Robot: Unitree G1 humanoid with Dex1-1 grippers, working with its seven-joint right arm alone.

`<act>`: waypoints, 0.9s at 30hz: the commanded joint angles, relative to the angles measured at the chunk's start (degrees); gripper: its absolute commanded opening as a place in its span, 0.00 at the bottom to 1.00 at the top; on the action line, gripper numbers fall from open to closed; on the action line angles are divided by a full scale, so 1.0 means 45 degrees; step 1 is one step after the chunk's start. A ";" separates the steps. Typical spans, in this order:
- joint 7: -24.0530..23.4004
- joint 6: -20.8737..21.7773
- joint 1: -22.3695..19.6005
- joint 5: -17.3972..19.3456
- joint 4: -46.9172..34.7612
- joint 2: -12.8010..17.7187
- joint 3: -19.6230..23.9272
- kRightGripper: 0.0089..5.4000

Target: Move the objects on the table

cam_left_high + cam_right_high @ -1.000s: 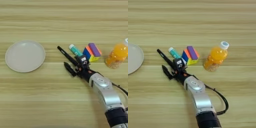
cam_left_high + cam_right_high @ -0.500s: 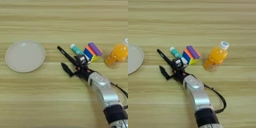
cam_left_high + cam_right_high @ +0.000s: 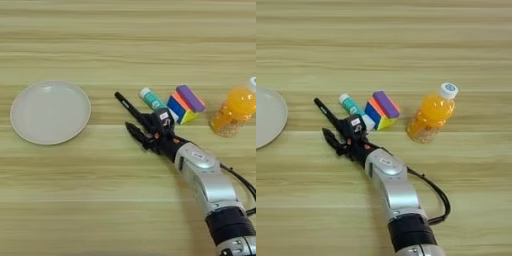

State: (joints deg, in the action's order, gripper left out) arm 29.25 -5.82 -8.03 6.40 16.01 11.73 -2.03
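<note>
Left eye view: the silver forearm is seen entering from the bottom right, ending in the right gripper (image 3: 134, 117) with its two black fingers spread apart, grasping nothing. The upper finger is laid along the slim black marker pen (image 3: 124, 103); contact cannot be told. Just beyond, the teal tube (image 3: 152, 99) and multicoloured cube (image 3: 183, 103) are set on the table (image 3: 125, 40). The orange bottle (image 3: 432, 113) is placed right, the round pale plate (image 3: 50, 111) well left.
</note>
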 commanded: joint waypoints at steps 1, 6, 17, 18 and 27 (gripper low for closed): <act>-0.0024 -0.0068 -0.0438 0.0097 -0.0360 0.0069 0.0031 0.46; -0.0033 -0.0046 -0.0469 0.0064 -0.0383 0.0051 0.0012 0.35; -0.0135 -0.0282 -0.1198 -0.0019 -0.1269 -0.0228 -0.0326 0.22; -0.0162 -0.0363 -0.1338 -0.0027 -0.1518 -0.0303 -0.0408 0.22; -0.0135 -0.1186 -0.2471 -0.0508 -0.3108 -0.1014 -0.1771 0.22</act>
State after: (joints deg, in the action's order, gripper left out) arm 29.19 -11.34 -14.18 4.60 6.27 8.07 -8.64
